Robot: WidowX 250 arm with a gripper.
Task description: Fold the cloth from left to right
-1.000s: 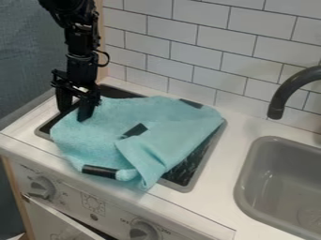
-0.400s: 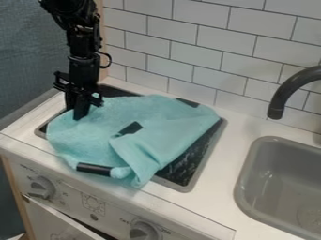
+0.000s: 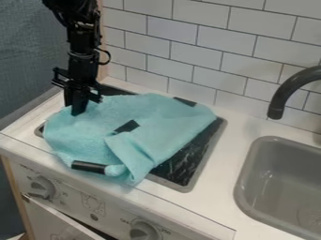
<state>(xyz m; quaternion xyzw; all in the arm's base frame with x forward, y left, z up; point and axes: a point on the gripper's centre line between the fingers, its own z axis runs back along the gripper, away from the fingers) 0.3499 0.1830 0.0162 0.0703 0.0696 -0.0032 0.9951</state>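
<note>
Camera view: the gripper (image 3: 77,111) hangs at the left edge of the cloth (image 3: 150,117), its narrowed jaws apparently pinching fabric there, presumably so that side can be carried rightward over the rest, which lies rumpled across the stove top (image 3: 191,161).

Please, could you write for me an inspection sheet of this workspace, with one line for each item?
Surface: white countertop, dark stovetop panel partly covered.
Job's things: light-blue cloth, rumpled, flap folded at the front, black strips on it; it hangs past the panel's front rim.
Clutter: nothing seen.
Gripper: at the cloth's left edge, jaws closed on it.
Cables: thin black loop beside the arm.
Surroundings: grey sink, dark faucet, white tiled wall, stove knobs.
</note>
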